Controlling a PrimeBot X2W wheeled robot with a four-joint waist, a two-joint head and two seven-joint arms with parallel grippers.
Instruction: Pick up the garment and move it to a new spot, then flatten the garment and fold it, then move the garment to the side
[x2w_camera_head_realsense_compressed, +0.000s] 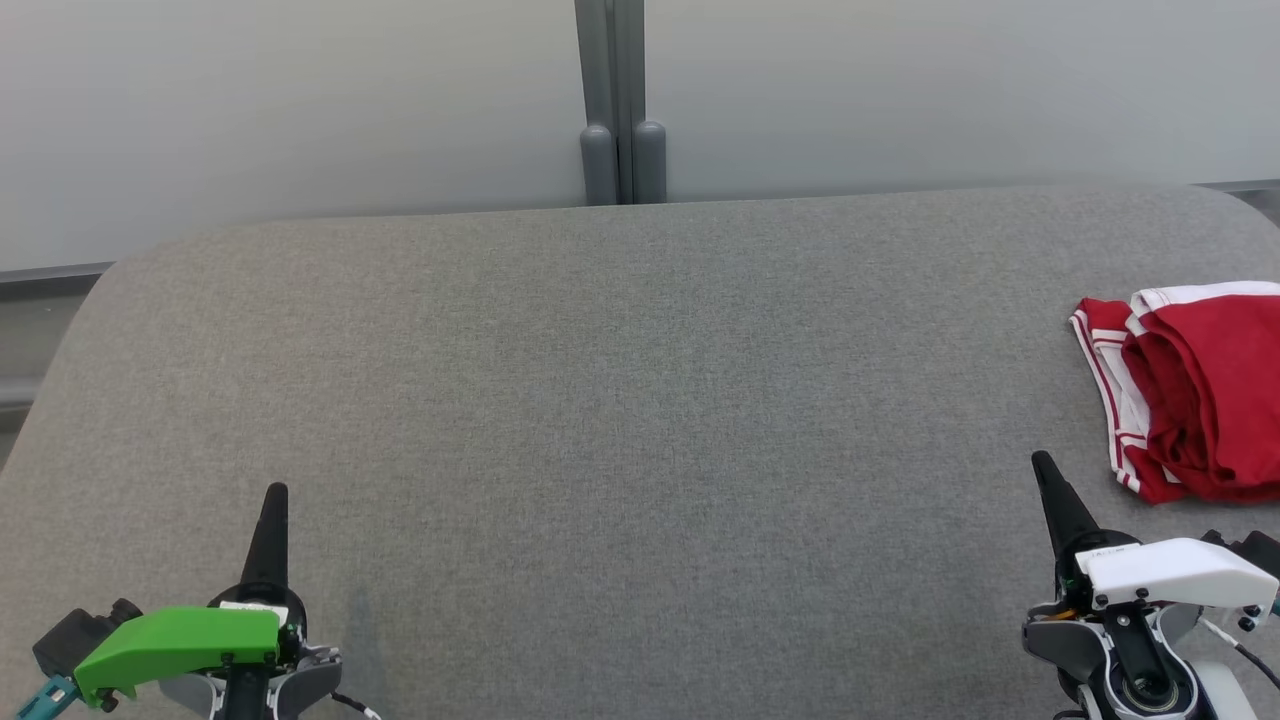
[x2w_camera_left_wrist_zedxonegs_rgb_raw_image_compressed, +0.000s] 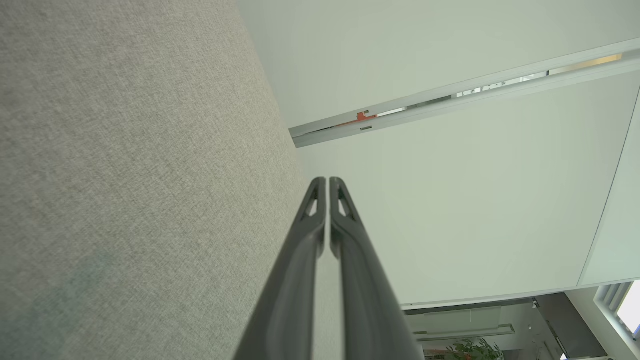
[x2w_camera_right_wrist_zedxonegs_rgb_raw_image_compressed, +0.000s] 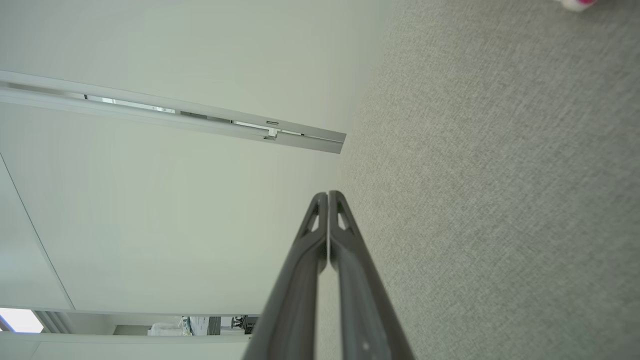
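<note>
The garment (x2w_camera_head_realsense_compressed: 1195, 390), red with white striped trim, lies bunched and folded over itself at the right edge of the grey fabric table (x2w_camera_head_realsense_compressed: 620, 400); a sliver of it (x2w_camera_right_wrist_zedxonegs_rgb_raw_image_compressed: 575, 4) shows at the top of the right wrist view. My right gripper (x2w_camera_head_realsense_compressed: 1043, 465) is shut and empty at the lower right, its tip just left of and below the garment, apart from it. At the lower left my left gripper (x2w_camera_head_realsense_compressed: 275, 492) is shut too, holding nothing, far from the garment. Both wrist views show fingertips pressed together: left (x2w_camera_left_wrist_zedxonegs_rgb_raw_image_compressed: 327, 181), right (x2w_camera_right_wrist_zedxonegs_rgb_raw_image_compressed: 328, 195).
A pale wall panel with a grey vertical post (x2w_camera_head_realsense_compressed: 620, 110) stands behind the table's far edge. The table's corners are rounded, and a grey ledge (x2w_camera_head_realsense_compressed: 40, 280) runs beyond its left side.
</note>
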